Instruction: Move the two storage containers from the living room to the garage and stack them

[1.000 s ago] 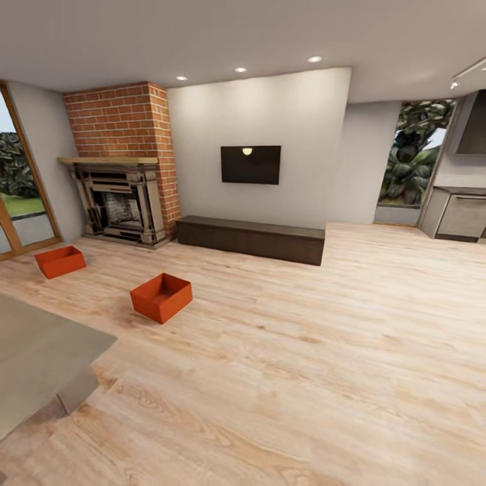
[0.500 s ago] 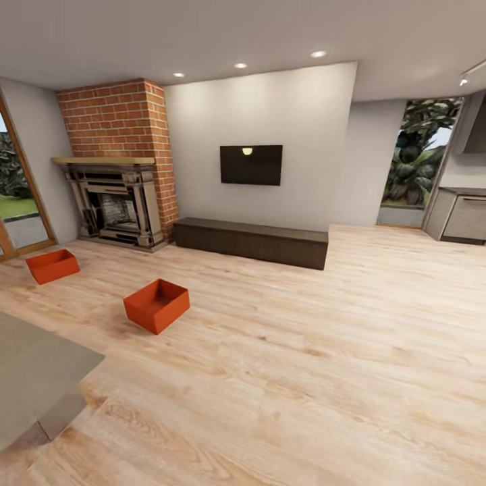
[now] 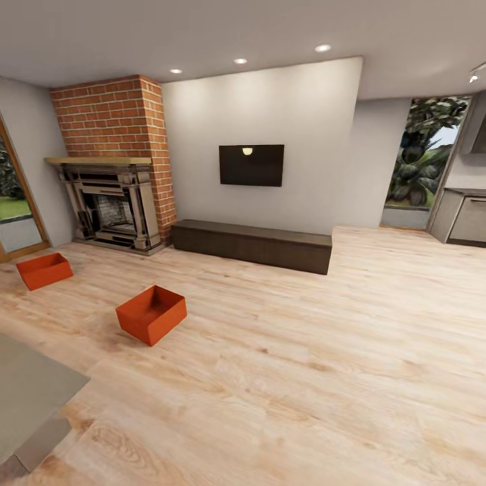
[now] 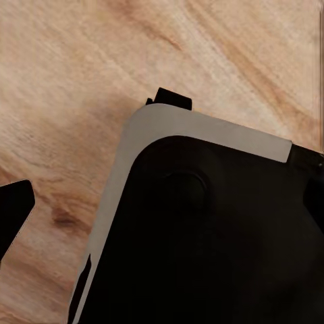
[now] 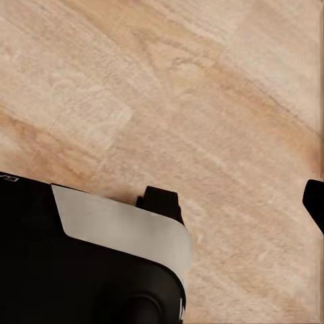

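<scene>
Two orange-red open-top storage containers sat on the light plank floor (image 3: 304,378): the nearer container (image 3: 151,314) turned diagonally, the farther container (image 3: 44,270) lying crosswise near the brick fireplace (image 3: 111,162). We could not tell our grippers' state or their position relative to the containers.

Brick fireplace (image 3: 111,162), wall TV (image 3: 251,165), plank floor (image 3: 304,364).

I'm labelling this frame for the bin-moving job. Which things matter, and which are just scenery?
Job:
near bin
far bin

Scenery:
fireplace
TV
low cabinet
grey table
wood floor
</scene>
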Robot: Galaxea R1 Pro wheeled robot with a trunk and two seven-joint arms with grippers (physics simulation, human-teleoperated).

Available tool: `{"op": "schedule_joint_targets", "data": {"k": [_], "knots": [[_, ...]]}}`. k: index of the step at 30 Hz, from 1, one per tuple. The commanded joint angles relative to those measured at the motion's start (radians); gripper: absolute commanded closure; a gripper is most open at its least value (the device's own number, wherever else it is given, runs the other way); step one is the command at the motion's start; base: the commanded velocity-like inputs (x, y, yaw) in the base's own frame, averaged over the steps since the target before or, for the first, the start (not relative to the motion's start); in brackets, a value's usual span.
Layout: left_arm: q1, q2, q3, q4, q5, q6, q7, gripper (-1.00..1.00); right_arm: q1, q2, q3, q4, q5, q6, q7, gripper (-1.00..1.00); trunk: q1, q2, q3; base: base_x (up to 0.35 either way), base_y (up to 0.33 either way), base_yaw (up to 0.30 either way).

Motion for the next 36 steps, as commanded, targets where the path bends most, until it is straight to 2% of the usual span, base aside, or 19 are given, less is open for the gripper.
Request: {"op": "schedule_joint_targets", "data": {"k": [1, 36], "knots": [[0.0, 0.0, 0.001, -0.001, 0.006, 0.003, -0.004, -1.0, -0.001, 0.001, 0.008, 0.002, -0.008, -0.003, -0.001, -1.0, 0.001, 0.0, -0.001, 0.326, 0.0, 0.0], [0.0, 0.0, 0.001, -0.001, 0.006, 0.005, -0.004, -1.0, -0.001, 0.002, 0.01, 0.002, -0.01, 0.002, -0.001, -1.0, 0.001, 0.0, -0.001, 0.326, 0.0, 0.0]]}}
